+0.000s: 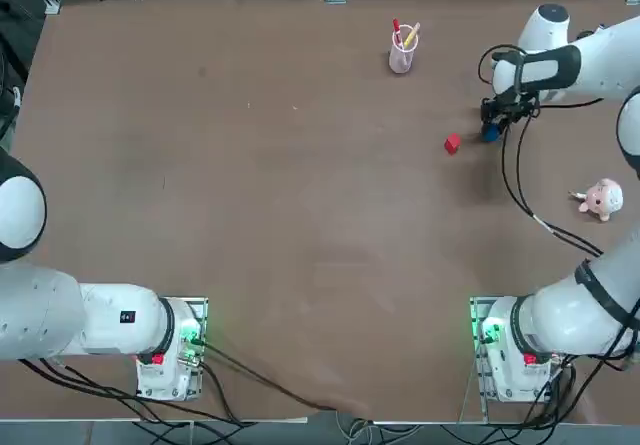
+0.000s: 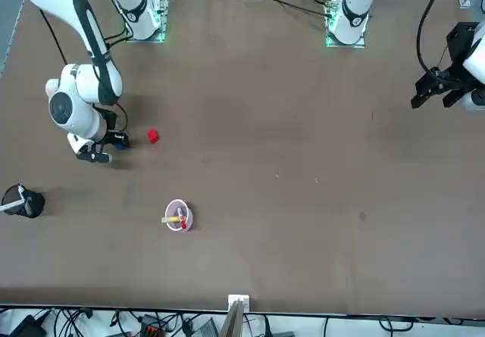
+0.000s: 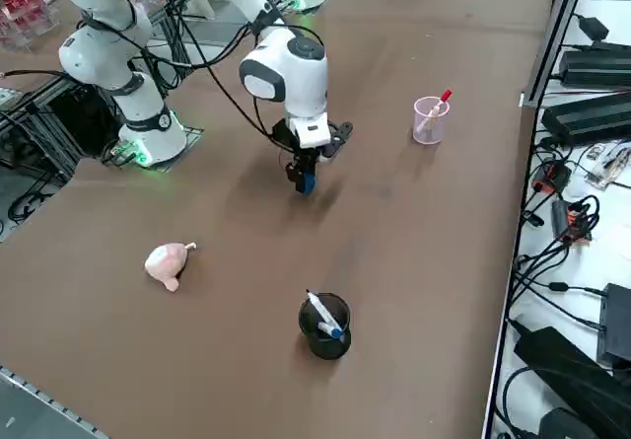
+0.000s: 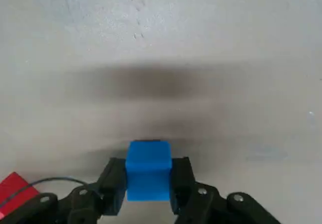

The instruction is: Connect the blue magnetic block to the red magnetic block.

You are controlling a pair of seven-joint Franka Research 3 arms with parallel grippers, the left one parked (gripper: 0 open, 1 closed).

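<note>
Brown table mostly bare. Right gripper (image 4: 148, 183) sat far right, fingers (image 4: 114, 183) clamped on blue block (image 4: 148, 171), held low at table level, probably for sliding. Red block (image 1: 452, 144) lay just left of it, apart; magnets not joined yet.

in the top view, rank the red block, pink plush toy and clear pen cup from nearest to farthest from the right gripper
The right gripper, shut on the blue magnetic block, sits at the table's far right.
1. red magnetic block: just beside the gripper, toward the table's middle.
2. clear pen cup: farther back along the far edge.
3. pink plush toy: near the right edge, closer to the arm bases.
</note>
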